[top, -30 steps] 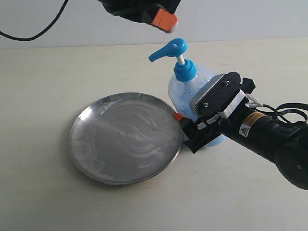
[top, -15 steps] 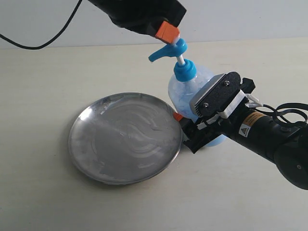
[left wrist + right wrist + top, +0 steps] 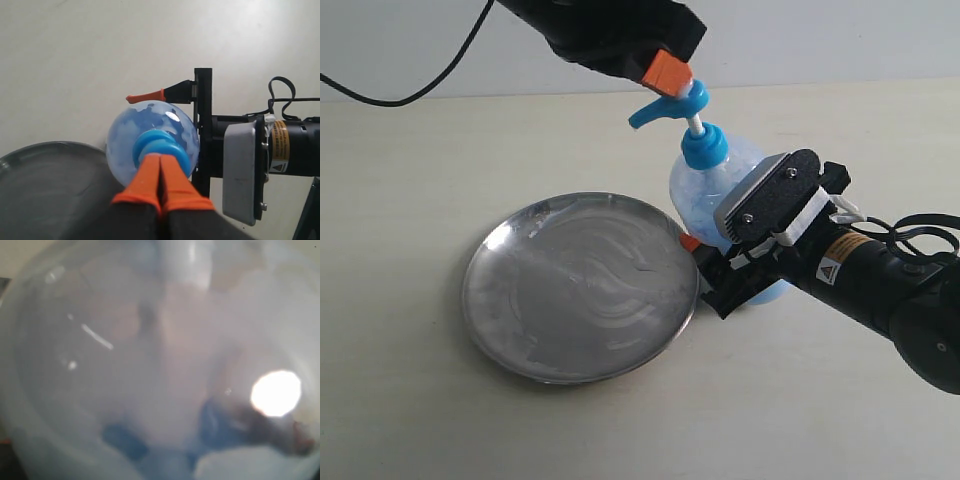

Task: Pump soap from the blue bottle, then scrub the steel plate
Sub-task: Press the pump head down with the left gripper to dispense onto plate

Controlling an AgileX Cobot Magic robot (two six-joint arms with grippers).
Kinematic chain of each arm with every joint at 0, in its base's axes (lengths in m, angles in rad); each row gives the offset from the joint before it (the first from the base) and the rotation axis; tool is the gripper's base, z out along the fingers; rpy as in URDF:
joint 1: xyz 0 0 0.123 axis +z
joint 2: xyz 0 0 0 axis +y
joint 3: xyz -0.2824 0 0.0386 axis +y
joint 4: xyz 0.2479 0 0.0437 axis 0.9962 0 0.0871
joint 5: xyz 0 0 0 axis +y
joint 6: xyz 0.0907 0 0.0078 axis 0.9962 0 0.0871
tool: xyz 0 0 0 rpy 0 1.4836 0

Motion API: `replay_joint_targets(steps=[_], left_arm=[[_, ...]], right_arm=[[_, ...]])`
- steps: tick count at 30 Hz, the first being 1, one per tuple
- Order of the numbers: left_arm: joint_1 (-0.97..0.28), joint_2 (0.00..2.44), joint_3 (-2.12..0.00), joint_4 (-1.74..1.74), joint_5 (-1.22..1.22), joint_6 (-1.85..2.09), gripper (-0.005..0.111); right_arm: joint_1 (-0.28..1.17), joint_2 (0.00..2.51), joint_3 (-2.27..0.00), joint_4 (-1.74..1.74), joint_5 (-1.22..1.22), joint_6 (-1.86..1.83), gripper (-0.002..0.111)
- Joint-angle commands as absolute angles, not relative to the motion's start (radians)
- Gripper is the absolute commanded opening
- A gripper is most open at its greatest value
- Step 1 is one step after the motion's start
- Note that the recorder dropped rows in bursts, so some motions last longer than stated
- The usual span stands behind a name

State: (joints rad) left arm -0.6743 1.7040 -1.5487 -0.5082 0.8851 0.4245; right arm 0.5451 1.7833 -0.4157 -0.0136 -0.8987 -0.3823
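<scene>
The blue bottle (image 3: 705, 190) stands upright just right of the steel plate (image 3: 580, 285), with light blue liquid inside. My right gripper (image 3: 715, 235) is shut on the bottle's body, one orange fingertip (image 3: 689, 242) against its side near the plate's rim. My left gripper (image 3: 670, 72) is shut with its orange tips touching the top of the blue pump head (image 3: 678, 101). In the left wrist view the shut left gripper (image 3: 160, 159) sits over the blue collar (image 3: 172, 146). The bottle (image 3: 150, 365) fills the right wrist view, blurred. Pale swirly smears cover the plate (image 3: 45, 195).
The pump spout (image 3: 642, 116) points out over the plate's far rim. The right arm (image 3: 880, 285) stretches in from the right edge, low over the pale table (image 3: 420, 140). A black cable (image 3: 410, 80) hangs at the back left.
My left gripper has come down and slightly right onto the pump head, then held there. The pump head stands at the same height. The right gripper, bottle and plate have not moved.
</scene>
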Motion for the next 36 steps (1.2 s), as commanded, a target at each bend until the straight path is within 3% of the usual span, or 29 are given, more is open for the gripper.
replay_joint_targets(steps=[1, 36], left_arm=[[-0.687, 1.71, -1.553, -0.509, 0.89, 0.416, 0.0], [-0.699, 1.723, -1.553, -0.478, 0.884, 0.407, 0.0]], right_arm=[[0.547, 1.779, -0.414, -0.026, -0.92, -0.382, 0.0], [0.547, 1.779, -0.414, -0.051, -0.921, -0.373, 0.0]])
